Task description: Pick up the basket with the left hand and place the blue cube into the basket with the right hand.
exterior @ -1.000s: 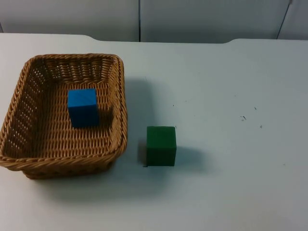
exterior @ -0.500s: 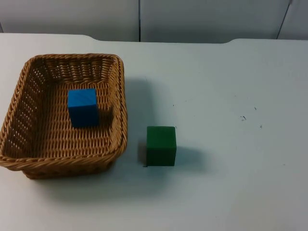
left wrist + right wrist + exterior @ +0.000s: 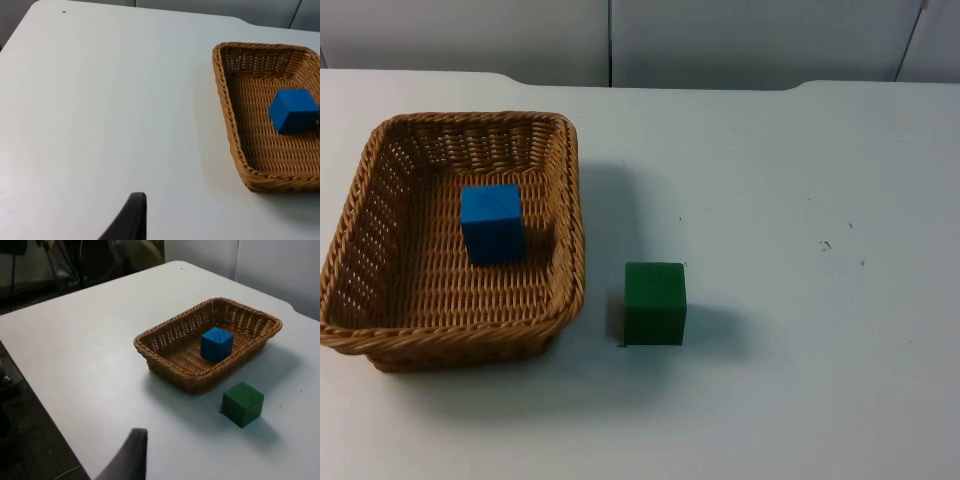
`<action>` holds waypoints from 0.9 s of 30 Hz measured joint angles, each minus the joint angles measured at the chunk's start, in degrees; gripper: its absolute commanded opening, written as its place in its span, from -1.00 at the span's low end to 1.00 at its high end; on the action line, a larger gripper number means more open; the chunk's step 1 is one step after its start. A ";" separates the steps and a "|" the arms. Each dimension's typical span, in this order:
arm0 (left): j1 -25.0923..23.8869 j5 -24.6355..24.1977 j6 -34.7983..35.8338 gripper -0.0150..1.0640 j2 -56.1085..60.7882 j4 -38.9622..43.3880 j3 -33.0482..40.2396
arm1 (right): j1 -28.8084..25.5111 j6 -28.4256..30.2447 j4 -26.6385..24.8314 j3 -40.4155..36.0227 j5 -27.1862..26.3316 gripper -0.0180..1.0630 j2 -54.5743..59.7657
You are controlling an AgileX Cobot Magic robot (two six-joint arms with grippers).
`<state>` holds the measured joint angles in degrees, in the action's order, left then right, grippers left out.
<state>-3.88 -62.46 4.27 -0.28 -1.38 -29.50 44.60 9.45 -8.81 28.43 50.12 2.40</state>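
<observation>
A brown wicker basket (image 3: 572, 215) rests on the white table at the left. The blue cube (image 3: 493, 222) stands inside it, near the middle of its floor. In the left wrist view the basket (image 3: 225, 100) and the blue cube (image 3: 293, 110) lie well ahead of my left gripper (image 3: 131, 220), which hangs over bare table, apart from the basket. My right gripper (image 3: 131, 455) is held back too, far from the basket (image 3: 165, 362) and the blue cube (image 3: 216, 343). Both arms wait, touching nothing.
A green cube (image 3: 655, 302) stands on the table just right of the basket's near corner, also seen as the green cube (image 3: 242, 403) in the right wrist view. The grey partition wall (image 3: 720, 40) closes the table's far side. The table edge (image 3: 45, 405) drops off there.
</observation>
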 measured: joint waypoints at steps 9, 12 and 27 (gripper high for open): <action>0.00 0.12 0.13 0.98 0.00 0.00 0.00 | 0.00 -4.40 2.81 1.88 10.47 0.96 -2.19; 0.00 0.24 0.13 0.98 0.00 0.00 0.00 | 0.00 -5.67 4.03 1.37 11.63 0.96 -2.19; 0.00 0.24 0.13 0.98 0.00 0.00 0.00 | 0.00 -11.20 9.95 1.15 11.99 0.96 -2.19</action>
<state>-3.88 -62.23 4.40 -0.28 -1.38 -29.50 44.60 -1.75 1.14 29.58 62.11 0.21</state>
